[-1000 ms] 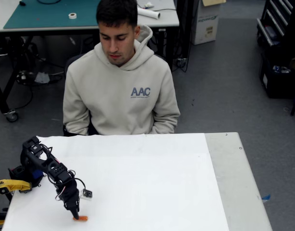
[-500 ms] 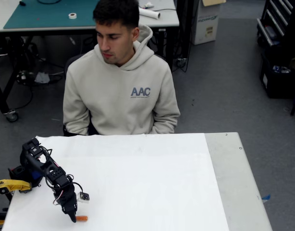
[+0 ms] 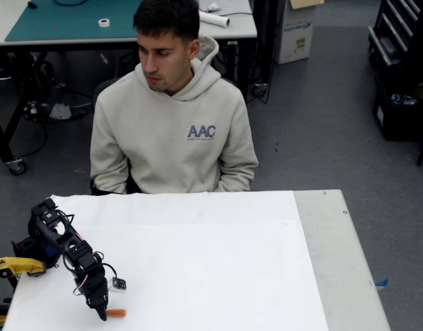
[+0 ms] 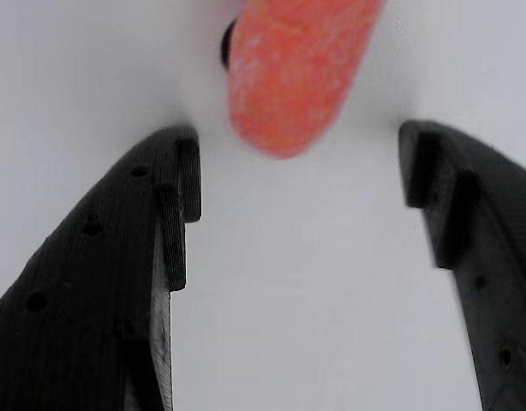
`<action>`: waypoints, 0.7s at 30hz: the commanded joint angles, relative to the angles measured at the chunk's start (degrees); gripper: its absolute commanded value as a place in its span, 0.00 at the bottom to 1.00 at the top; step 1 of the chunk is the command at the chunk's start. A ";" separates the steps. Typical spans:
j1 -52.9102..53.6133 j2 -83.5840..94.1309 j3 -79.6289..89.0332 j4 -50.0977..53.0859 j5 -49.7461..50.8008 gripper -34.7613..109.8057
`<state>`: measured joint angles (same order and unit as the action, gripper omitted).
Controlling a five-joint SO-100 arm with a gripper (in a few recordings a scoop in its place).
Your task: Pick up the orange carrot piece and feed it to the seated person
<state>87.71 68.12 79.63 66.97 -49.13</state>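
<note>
The orange carrot piece lies on the white table near its front left edge; in the wrist view the carrot piece fills the top centre, just beyond the fingertips. My black gripper points down at the table right beside the carrot's left end. In the wrist view the gripper stands open, one finger at the left and the other at the right, with bare table between them. The seated person in a beige hoodie sits behind the table's far edge, looking down to the left.
A yellow clamp holds the arm's base at the table's left edge. The white table stretches to the right, with a grey strip along its right side. A desk and boxes stand behind the person.
The gripper has slid a little left and lower, off the carrot's left end, which now shows more fully. The person's head has turned slightly to the left.
</note>
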 commanded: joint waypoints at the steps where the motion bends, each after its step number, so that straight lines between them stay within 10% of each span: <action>1: 0.62 0.53 -0.44 -1.58 -0.53 0.36; 21: 0.70 0.09 0.88 -8.00 -0.44 0.34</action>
<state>87.71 67.41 80.16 59.15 -48.87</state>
